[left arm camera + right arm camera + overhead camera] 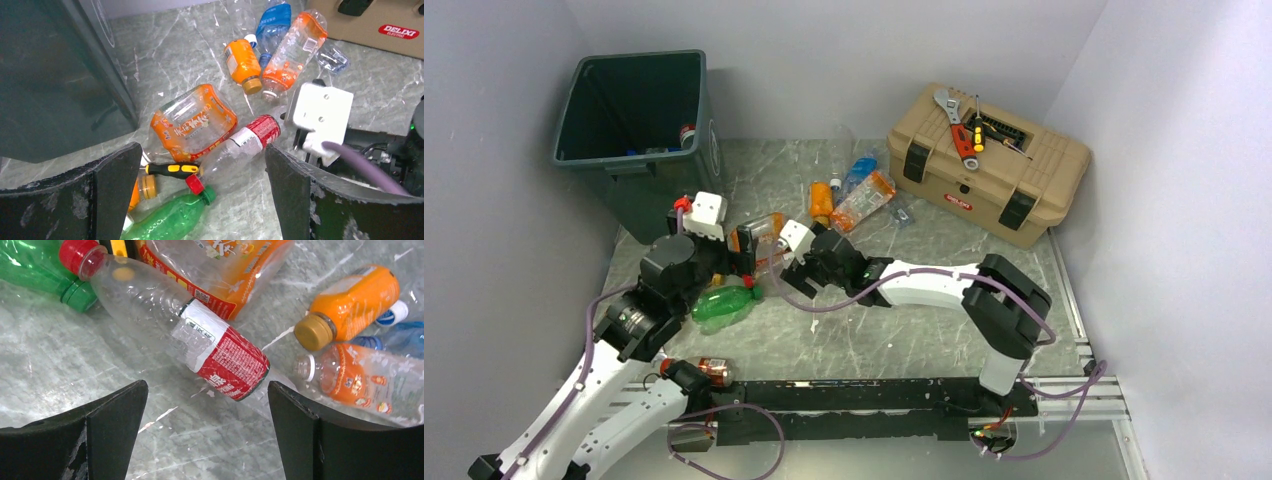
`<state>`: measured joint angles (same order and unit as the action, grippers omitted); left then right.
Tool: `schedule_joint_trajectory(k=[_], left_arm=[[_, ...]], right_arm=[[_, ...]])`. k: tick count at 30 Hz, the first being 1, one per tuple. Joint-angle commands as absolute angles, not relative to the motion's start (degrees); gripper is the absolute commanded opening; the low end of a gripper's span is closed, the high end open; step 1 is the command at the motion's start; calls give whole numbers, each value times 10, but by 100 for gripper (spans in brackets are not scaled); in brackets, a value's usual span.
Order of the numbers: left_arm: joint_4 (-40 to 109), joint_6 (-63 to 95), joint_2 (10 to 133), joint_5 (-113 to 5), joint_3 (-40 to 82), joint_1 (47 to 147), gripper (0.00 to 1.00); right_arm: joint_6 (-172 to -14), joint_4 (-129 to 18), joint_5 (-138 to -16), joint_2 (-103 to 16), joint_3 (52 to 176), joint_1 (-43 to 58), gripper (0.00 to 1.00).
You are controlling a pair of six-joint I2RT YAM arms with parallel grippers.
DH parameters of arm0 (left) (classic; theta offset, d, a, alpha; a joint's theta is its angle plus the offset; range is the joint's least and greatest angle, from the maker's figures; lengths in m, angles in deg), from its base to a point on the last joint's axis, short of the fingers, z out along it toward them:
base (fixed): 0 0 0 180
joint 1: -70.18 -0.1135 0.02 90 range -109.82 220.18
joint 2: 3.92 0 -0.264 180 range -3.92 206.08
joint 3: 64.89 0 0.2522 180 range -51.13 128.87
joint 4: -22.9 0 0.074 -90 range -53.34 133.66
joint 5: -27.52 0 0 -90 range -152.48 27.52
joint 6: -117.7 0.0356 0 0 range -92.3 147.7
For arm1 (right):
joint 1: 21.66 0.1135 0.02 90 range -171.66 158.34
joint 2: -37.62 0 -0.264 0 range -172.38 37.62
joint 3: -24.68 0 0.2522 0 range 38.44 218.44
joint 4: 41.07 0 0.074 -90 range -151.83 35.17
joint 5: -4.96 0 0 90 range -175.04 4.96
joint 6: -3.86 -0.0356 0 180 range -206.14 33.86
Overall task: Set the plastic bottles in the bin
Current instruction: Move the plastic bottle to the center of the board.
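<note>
Several plastic bottles lie on the marble table. A clear bottle with a red label and red cap (200, 340) lies just ahead of my open right gripper (205, 435), not between its fingers. My left gripper (202, 200) hangs open over that bottle's cap (195, 184) and a green bottle (170, 220), touching neither. A flattened orange bottle (195, 122) lies beyond them. Farther off are a small orange bottle (242, 62), an orange-labelled clear one (295, 47) and a blue one (275, 20). The dark bin (629, 120) stands at the back left with bottles inside (686, 135).
A tan toolbox (989, 165) with a wrench and screwdrivers on its lid stands at the back right. A yellow-and-black screwdriver (172, 170) lies among the bottles under my left gripper. Another bottle (714, 370) lies by the left arm's base. Grey walls close in on three sides.
</note>
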<state>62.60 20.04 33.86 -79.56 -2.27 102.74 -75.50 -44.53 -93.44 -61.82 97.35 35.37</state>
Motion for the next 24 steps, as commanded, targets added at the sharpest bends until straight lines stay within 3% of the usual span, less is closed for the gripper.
schedule_joint_trajectory(k=[1, 16, 20, 24], left_arm=[[597, 189, 334, -815, -22, 1028, 98], [602, 193, 338, -823, -21, 1028, 98], [600, 194, 339, -822, -21, 1028, 98], [599, 194, 341, -818, -20, 1026, 98]], right_arm=[[-666, -469, -932, -636, 1025, 356, 95], [-579, -542, -949, -758, 1121, 356, 87], [-578, -540, -957, -757, 1109, 360, 79], [-585, -530, -962, -737, 1082, 367, 64]])
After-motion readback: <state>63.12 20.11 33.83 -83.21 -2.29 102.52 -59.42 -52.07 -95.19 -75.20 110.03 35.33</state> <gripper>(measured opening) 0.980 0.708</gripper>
